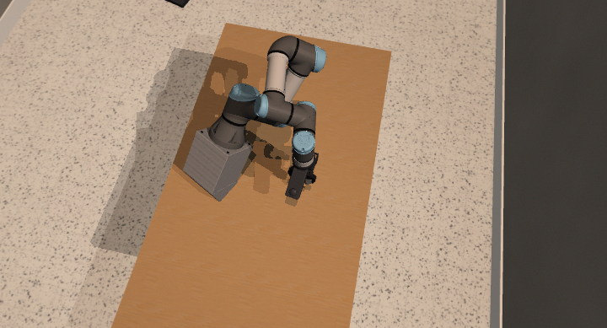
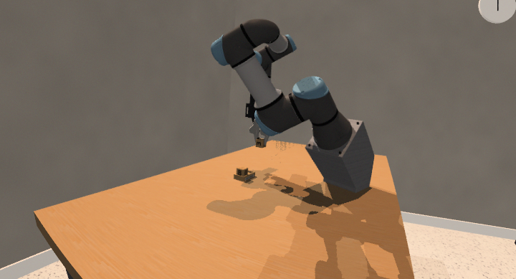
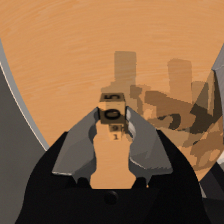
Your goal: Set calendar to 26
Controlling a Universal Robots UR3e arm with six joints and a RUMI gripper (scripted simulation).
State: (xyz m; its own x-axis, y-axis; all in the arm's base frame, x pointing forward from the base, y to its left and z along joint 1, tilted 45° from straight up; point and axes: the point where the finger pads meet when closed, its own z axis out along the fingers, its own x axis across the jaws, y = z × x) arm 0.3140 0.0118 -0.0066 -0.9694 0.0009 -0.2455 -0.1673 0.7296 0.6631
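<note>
My gripper (image 2: 260, 138) (image 3: 112, 107) is shut on a wooden digit cube (image 2: 260, 143) (image 3: 112, 105), held well above the table. In the wrist view the cube shows a 0 on one face and what looks like a 5 on the face beyond it. The tray (image 2: 239, 178) stands on the table, with the other cube (image 2: 241, 171) (image 3: 116, 133) at its left part in the exterior view. That cube shows a 1 and another digit, perhaps a 9, in the wrist view. The arm hides the cubes and tray in the top view.
The wooden table (image 1: 255, 257) (image 2: 144, 211) carries the arm's grey base block (image 1: 217, 168) (image 2: 339, 168), to the right of the tray in the exterior view. The arm's shadows fall across the table beside the tray.
</note>
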